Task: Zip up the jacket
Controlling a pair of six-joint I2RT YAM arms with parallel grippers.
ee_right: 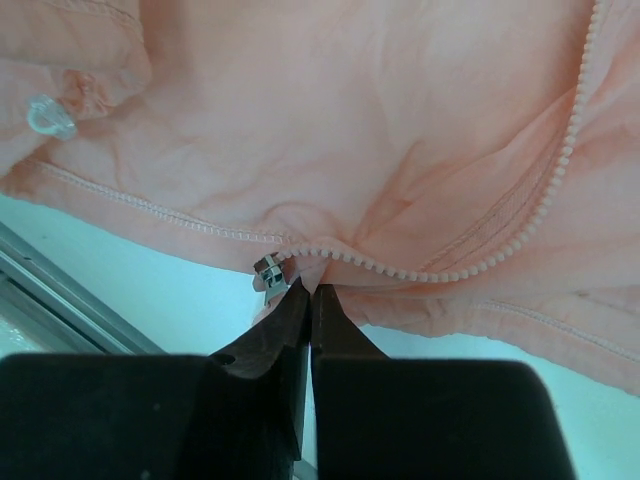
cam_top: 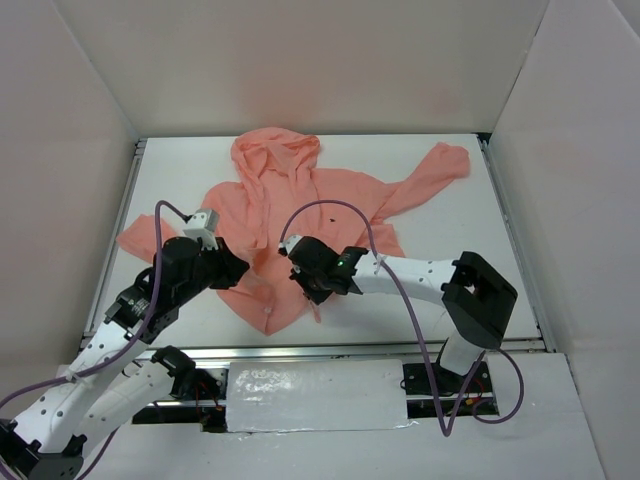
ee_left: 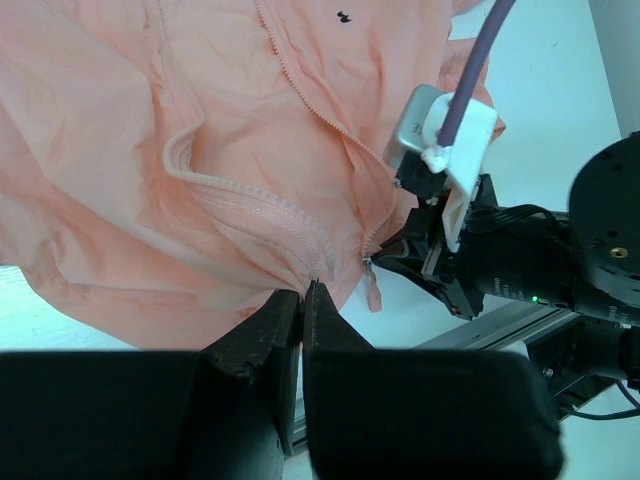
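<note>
Two arms reach up from the bottom of the top view onto the desk, and both meet the near hem of the jacket. The left end effector sits left of centre and the right end effector just right of it, the two near each other but apart.

In the left wrist view the left end effector is closed. Its fingers are pressed together on a fold of jacket fabric at the end of one row of zipper teeth. At the right of that frame the right end effector points at the hem, with the slider at its tips. A tiny dark mark shows at the top edge.

The right wrist view shows the right end effector closed too. It pinches the jacket edge just below the teeth and just right of the metal slider.

The zipper is undone, its two rows parting above the hem.

Farther back, the jacket lies spread in the middle of the desk. One sleeve is flung to the upper right, the other sleeve lies out toward the left edge, and the hood is at the far end.
</note>
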